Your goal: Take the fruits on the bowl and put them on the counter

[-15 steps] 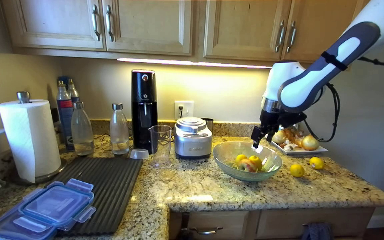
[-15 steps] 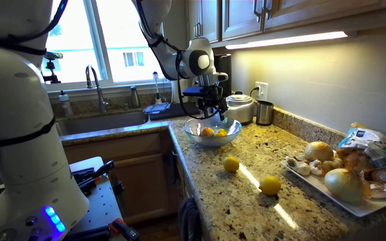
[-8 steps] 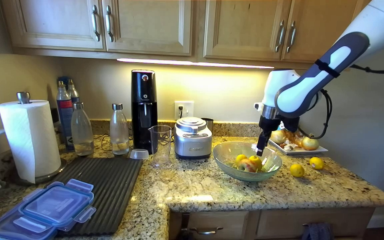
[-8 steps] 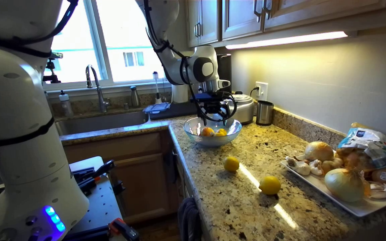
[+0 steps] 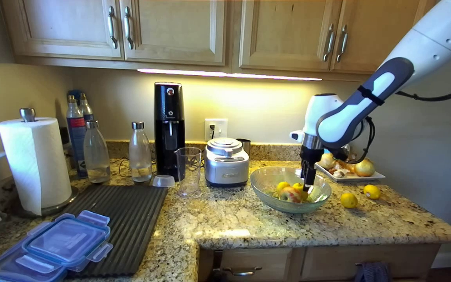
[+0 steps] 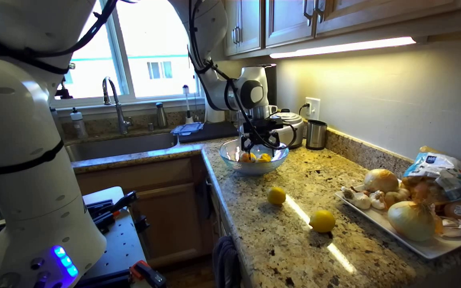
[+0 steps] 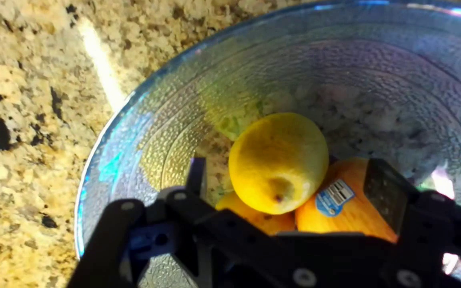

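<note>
A yellow fruit point(image 7: 278, 160) lies on top of the pile in the greenish glass bowl point(image 7: 374, 60). Partly under it, another yellow-orange fruit point(image 7: 254, 214) shows. My gripper point(image 7: 292, 180) is open and lowered inside the bowl point(image 5: 264, 197). The top yellow fruit sits in the gap between its fingers, with room left on both sides. One finger point(image 7: 386, 192) stands over the apple, and I cannot tell whether it touches it. Two lemon-like fruits, a nearer one point(image 6: 276, 196) and a farther one point(image 6: 322, 221), rest on the granite counter point(image 6: 294, 256).
A reddish-orange apple point(image 7: 346, 200) with a blue sticker lies against the yellow fruits in the bowl. A white plate point(image 6: 422, 250) of onions and garlic stands behind the lemons. Close behind the bowl are a silver appliance point(image 5: 227, 166) and a steel cup point(image 6: 316, 134).
My gripper has come down into the bowl, and the wrist has turned a good deal. Its jaws have stayed apart. Fruits and bowl have not moved.
</note>
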Controlling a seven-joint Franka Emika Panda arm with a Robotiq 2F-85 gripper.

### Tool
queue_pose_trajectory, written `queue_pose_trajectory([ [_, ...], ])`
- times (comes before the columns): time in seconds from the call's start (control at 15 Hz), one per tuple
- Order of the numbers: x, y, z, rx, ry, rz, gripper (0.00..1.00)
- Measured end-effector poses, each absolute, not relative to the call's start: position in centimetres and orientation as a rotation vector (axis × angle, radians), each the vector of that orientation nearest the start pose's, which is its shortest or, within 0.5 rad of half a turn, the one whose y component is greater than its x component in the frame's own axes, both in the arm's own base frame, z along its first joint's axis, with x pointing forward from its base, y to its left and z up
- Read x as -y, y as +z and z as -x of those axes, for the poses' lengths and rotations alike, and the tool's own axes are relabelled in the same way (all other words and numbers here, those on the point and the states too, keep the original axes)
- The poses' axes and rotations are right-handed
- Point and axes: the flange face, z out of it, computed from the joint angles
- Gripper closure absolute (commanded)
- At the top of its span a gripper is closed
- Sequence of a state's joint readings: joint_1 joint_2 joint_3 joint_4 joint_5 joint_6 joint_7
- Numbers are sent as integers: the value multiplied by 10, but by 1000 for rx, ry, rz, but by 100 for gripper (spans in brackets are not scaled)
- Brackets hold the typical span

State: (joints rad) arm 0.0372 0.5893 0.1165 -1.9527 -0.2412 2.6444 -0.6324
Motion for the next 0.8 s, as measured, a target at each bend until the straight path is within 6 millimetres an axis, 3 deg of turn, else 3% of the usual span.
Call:
queue_pose_trajectory([
  [0.13, -102, 176, -622, 1583, -136, 2811, 0],
  [0.33, -101, 164, -623, 1677, -112, 2758, 22],
  [0.4, -100, 161, -624, 1701, -105, 2745, 25],
  [0.6, -99, 154, -627, 1758, -97, 2708, 51],
  [0.8, -99, 154, -629, 1786, -99, 2691, 58],
])
